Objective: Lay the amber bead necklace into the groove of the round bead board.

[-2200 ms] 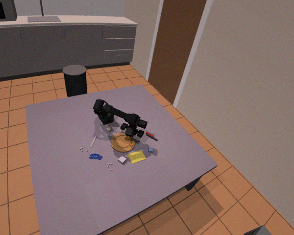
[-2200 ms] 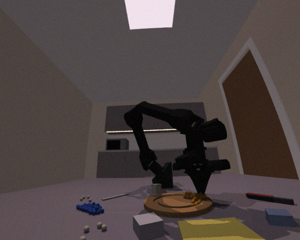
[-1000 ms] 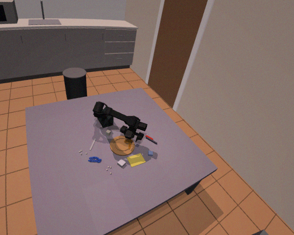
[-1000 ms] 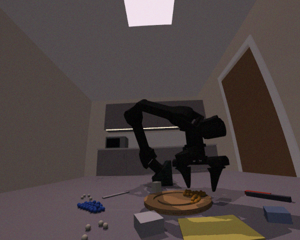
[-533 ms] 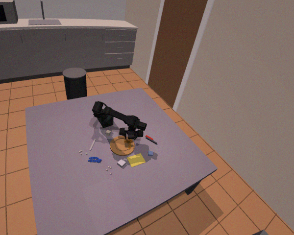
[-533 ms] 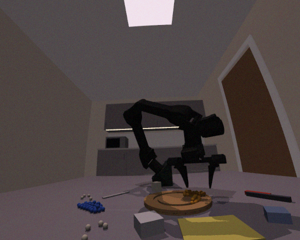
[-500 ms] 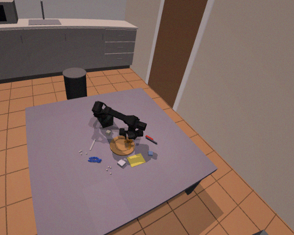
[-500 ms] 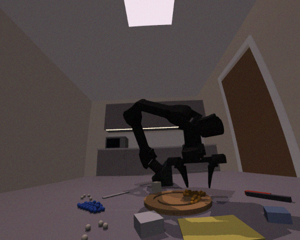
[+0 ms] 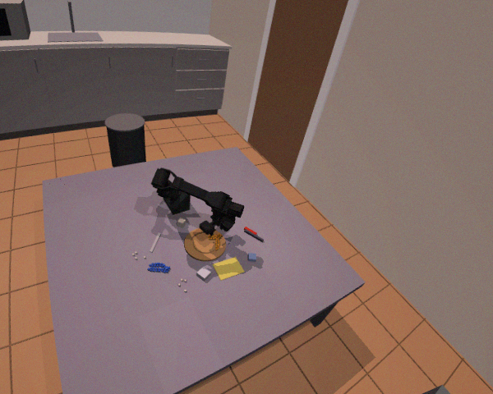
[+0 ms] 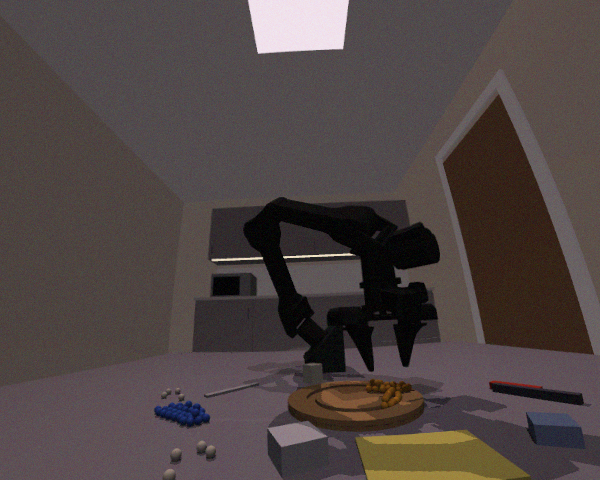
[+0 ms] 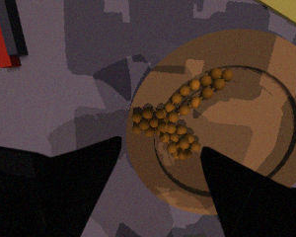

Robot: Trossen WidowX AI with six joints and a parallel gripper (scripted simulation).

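The round wooden bead board (image 9: 189, 245) (image 10: 310, 412) (image 11: 237, 44) lies flat, with a thin dark ring groove in its top. The amber bead necklace (image 9: 216, 240) (image 10: 392, 395) (image 11: 154, 122) lies bunched on one side of it. In the wrist view, a clump sits on the outer rim at the left, a double strand runs to the upper right along the groove, and a second clump lies inside the ring. My gripper (image 9: 218, 231) (image 10: 388, 367) (image 11: 161, 147) is open and empty, a little above the necklace side of the board.
A blue bead necklace (image 9: 158, 268) (image 10: 182, 413), a white block (image 9: 204, 273) (image 10: 296, 449), a yellow sheet (image 9: 228, 268) (image 10: 434, 454) and a blue block (image 9: 251, 257) (image 10: 553, 428) lie around the board. Also around it are a beige piece (image 9: 181, 222), a pale stick (image 9: 154, 243), several loose beads and a red-and-black item.
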